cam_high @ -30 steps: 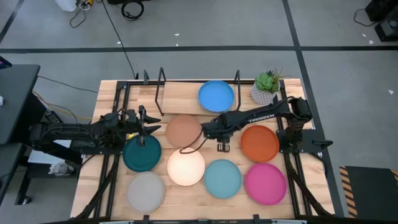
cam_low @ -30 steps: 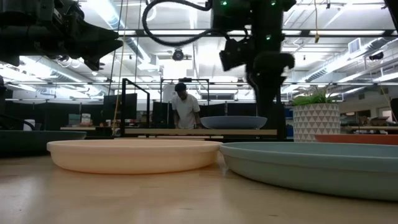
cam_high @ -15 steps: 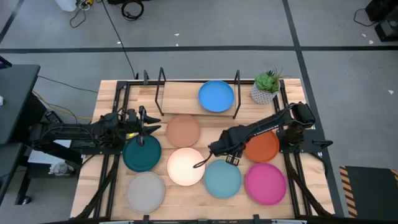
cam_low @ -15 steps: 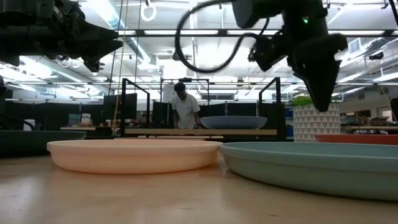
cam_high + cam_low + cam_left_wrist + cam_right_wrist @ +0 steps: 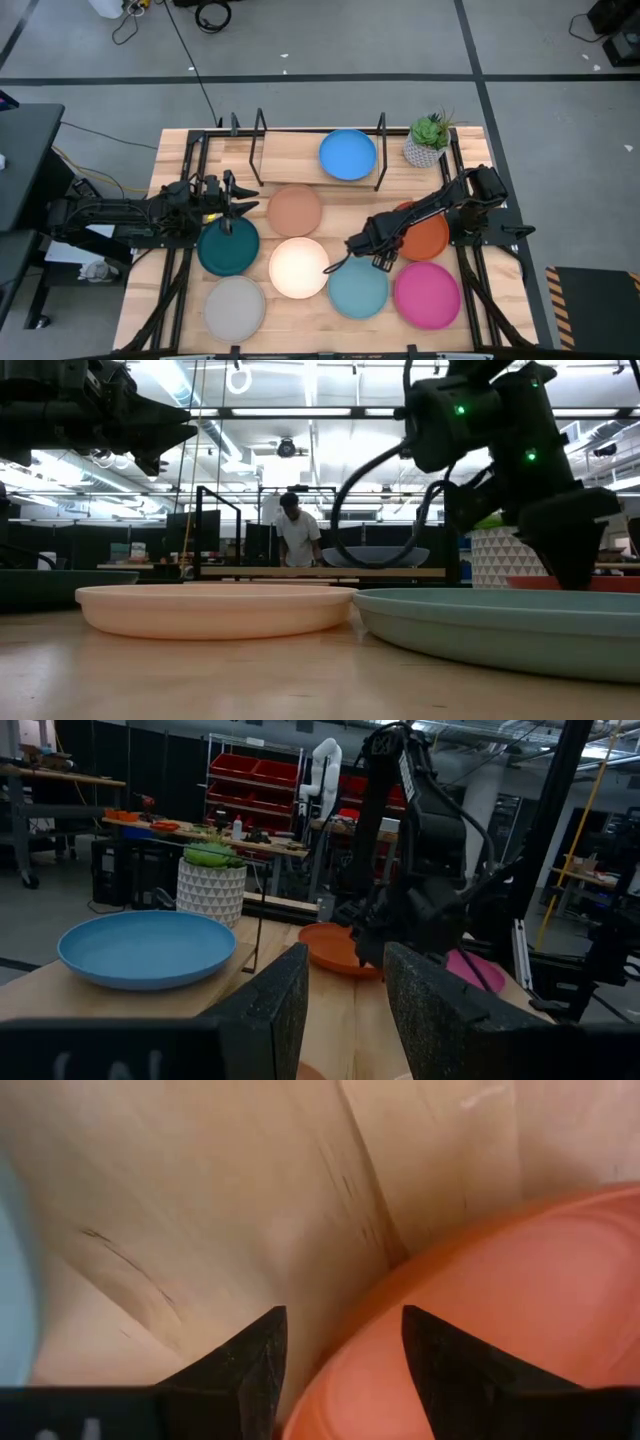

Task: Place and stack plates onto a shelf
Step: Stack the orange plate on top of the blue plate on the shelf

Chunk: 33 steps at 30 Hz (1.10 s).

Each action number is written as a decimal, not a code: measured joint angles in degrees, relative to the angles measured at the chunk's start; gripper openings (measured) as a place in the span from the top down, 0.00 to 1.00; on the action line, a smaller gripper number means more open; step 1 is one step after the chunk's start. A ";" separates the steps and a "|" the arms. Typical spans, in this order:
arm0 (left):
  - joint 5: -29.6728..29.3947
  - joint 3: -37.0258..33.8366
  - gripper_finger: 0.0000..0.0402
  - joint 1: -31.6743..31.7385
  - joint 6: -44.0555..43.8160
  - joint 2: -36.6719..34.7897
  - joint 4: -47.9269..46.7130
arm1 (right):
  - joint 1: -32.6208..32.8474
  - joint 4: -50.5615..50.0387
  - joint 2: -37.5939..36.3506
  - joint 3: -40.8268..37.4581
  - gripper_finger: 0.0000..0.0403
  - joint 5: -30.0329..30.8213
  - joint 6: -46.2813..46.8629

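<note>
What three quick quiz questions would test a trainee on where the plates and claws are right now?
1. True or false: the blue plate lies on the shelf.
2. Which plate's rim does the right claw hang over: A magenta, B orange, C grey?
3. Fill in: the left claw hangs by the ____ plate.

Key
1. True; no other plate is on it.
2. B: the right wrist view shows the open fingers over the orange plate rim.
3. Teal; that claw is open and empty.
</note>
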 joint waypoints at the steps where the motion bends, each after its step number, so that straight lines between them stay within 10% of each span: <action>1: 0.00 0.00 0.65 0.02 0.02 0.00 0.00 | 0.00 -0.05 0.01 -0.19 0.53 0.00 -0.18; 20: -0.02 0.00 0.65 0.02 0.04 0.02 0.00 | 4.13 1.19 0.01 9.19 0.91 0.01 -23.28; 33: -0.02 0.00 0.65 0.00 0.08 0.00 0.00 | 4.71 -4.90 0.01 27.30 0.95 21.37 -41.37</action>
